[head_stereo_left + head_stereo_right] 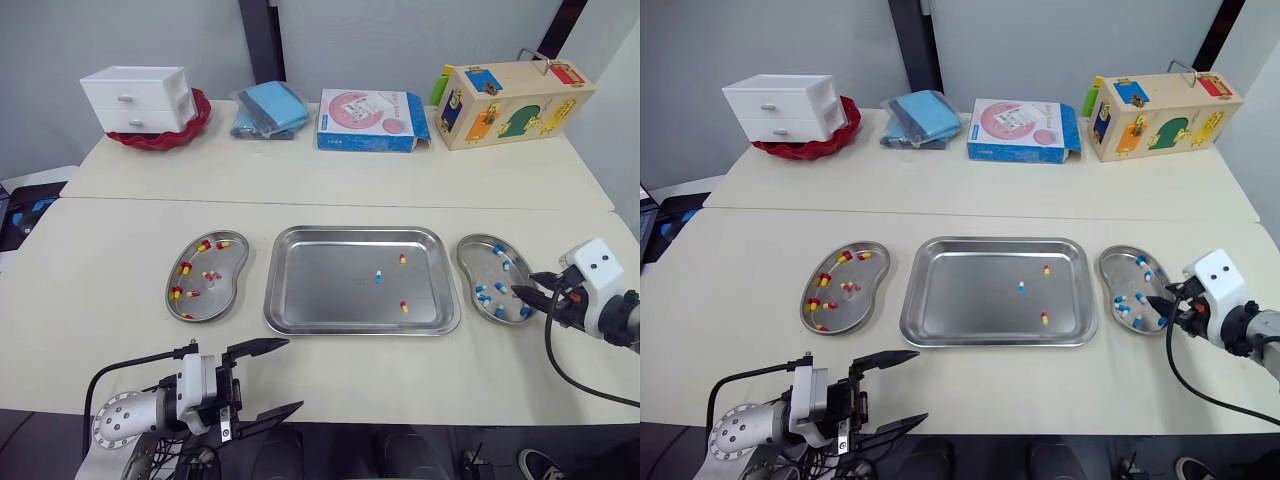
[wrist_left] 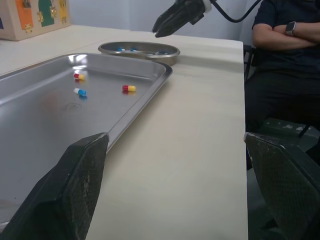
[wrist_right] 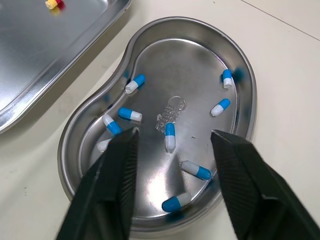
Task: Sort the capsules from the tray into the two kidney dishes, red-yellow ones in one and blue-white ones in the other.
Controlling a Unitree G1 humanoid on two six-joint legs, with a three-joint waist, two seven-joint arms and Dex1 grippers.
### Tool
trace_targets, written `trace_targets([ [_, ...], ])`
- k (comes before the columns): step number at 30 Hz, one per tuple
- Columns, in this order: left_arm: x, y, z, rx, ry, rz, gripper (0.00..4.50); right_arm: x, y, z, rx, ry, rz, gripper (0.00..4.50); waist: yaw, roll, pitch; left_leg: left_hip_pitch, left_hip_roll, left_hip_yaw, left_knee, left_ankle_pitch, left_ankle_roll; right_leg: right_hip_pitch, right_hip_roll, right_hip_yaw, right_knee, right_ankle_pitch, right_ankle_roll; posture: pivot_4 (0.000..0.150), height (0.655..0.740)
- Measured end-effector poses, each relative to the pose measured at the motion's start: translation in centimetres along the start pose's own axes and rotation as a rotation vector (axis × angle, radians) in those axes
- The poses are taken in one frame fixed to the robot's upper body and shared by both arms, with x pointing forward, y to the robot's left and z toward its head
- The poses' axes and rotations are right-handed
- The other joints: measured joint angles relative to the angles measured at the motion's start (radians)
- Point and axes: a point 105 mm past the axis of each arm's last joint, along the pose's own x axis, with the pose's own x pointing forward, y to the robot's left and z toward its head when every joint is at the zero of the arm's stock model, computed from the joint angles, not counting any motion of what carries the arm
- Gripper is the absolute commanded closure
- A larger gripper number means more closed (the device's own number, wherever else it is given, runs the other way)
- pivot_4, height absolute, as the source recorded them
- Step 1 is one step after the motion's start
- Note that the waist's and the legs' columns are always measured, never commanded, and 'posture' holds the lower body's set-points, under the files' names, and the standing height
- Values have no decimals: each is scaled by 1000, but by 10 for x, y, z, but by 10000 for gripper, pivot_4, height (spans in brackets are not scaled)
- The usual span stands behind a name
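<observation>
Right gripper is hanging over the right kidney dish. Its two black, ribbed fingers are standing apart and gripping nothing. The dish is a shallow, bean-shaped pan of polished steel with a rolled rim.

One blue-white capsule is lying on the dish floor straight between the fingertips. More blue-white capsules are lying scattered to either side of the fingers and beyond them, one partly hidden by a finger. All are smooth, glossy and two-tone.

Left gripper is hovering at the near edge of the table, a matte cream surface. Its wedge-shaped, cross-hatched fingers are spread wide and empty.

Ahead of them the tray is sitting flat: rectangular, round-cornered, brushed steel with a raised lip. Three capsules are lying in it, well beyond the fingertips: two red-yellow capsules and a single blue-white tray capsule.

The left kidney dish, of the same bean shape, is lying just beside the tray. It is holding a red-yellow batch.

Along the far side a white plastic drawer unit is resting on a red scalloped bowl, and a painted wooden lock box is standing opposite. A person in dark clothing is sitting past the table end with arms folded.
</observation>
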Motion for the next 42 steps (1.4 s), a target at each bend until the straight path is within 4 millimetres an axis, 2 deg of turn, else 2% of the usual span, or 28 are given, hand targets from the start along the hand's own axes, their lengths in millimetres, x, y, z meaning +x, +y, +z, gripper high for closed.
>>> trace_targets([
  [3,-1,0,0,6,-1,4,0,0,0,0,0,-1,2,1885,0,0,0,0,0,0,0,0,0,0,0,0,0,0,0,1500,7400],
  [4,-1,0,0,7,-1,4,0,0,0,0,0,-1,4,343,0,0,0,0,0,0,0,0,0,0,0,0,0,0,0,1500,7400],
  [7,-2,0,-1,5,1,10,0,-3,1,-3,-4,-3,21,343,2,0,0,0,0,0,0,0,0,0,0,0,0,0,0,1500,7400],
  [10,-5,3,-2,6,9,29,0,-15,2,-8,-21,-1,74,343,7,0,0,0,0,0,0,0,0,0,0,0,0,0,0,1500,7400],
  [14,-13,6,-3,0,37,65,0,-47,-9,-14,-85,-12,142,343,11,1,0,2,0,0,0,0,0,3,0,-1,-1,0,0,1500,7400],
  [17,-18,13,2,8,49,99,0,-71,-21,-30,-93,36,184,343,8,0,0,5,0,0,0,0,0,6,0,0,-2,0,0,1500,7400],
  [20,-21,16,4,8,52,116,0,-83,-30,-42,-110,96,204,343,1,0,0,8,0,1,-1,0,0,8,0,1,-2,0,0,1500,7400],
  [25,-21,16,5,9,54,118,0,-90,-43,-50,-135,128,189,343,-9,1,0,8,0,2,0,0,0,8,0,1,-3,0,0,1500,7400],
  [35,-22,16,4,7,55,130,0,-79,-39,-33,-194,73,217,343,-11,1,0,8,0,1,-1,0,0,9,0,1,-3,0,0,1500,7400],
  [39,-21,18,5,10,53,132,0,-68,-18,7,-217,-40,283,343,-15,3,0,8,0,1,-1,0,0,9,0,1,-2,0,0,1500,7400],
  [41,-21,18,5,5,52,143,0,-56,4,31,-216,-110,334,343,-15,3,0,8,0,1,0,0,0,9,0,1,-3,0,0,1500,7400],
  [42,-21,19,5,5,50,147,0,-52,12,37,-218,-126,355,343,-14,3,0,7,0,1,0,0,0,9,0,1,-3,0,0,1500,7400],
])
